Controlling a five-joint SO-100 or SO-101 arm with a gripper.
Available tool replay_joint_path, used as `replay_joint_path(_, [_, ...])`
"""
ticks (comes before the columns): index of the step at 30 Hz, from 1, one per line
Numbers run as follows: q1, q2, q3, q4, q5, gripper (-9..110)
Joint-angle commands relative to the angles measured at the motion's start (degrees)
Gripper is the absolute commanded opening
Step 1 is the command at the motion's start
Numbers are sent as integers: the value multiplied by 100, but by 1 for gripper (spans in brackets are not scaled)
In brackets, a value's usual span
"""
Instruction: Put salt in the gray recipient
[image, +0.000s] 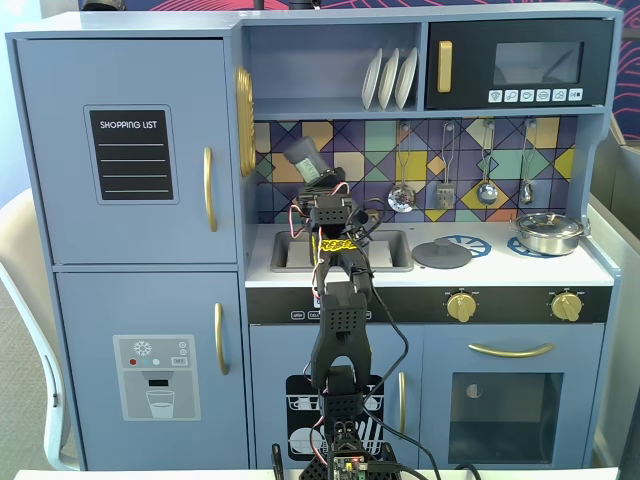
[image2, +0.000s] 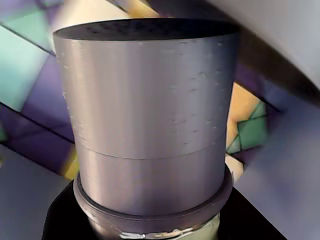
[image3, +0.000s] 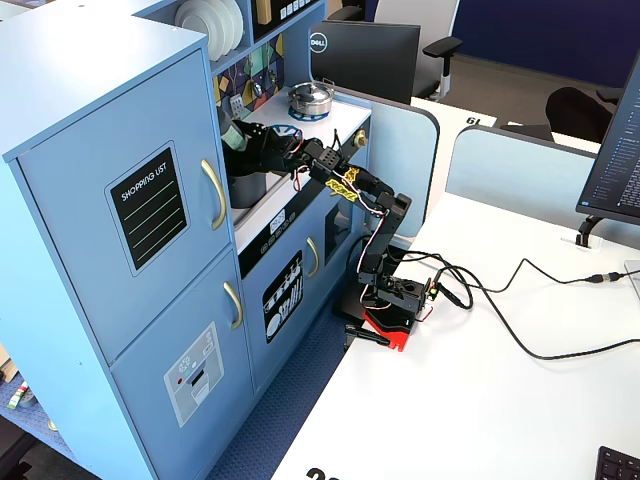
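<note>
While tilted above the sink (image: 385, 262), salt (image: 305, 162) gripped in jaws

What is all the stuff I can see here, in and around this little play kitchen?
Salt shaker: one, gray, tilted, held above the sink.
Sink: one, pale, in the counter.
Flat lid: one, dark gray, on the counter.
Steel pan: one, silver, right burner.
Plates: three, white, upper shelf.
Hanging utensils: four, silver, on the tiled wall.
Knobs: two, gold, below the counter.
Monitors: two, black, one past the kitchen's right side, one over the white desk.
Arm: one, black.
Gripper: one, black, clamped on the shaker.
</note>
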Motion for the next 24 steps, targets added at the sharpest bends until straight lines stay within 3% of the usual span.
replay_joint_path(1, [-44,334,-193,-44,-114,0])
replay_joint_path(13, [-650,-791,-2153,-88,18,0])
replay_joint_path(24, [-44,62,-439,9,-35,0])
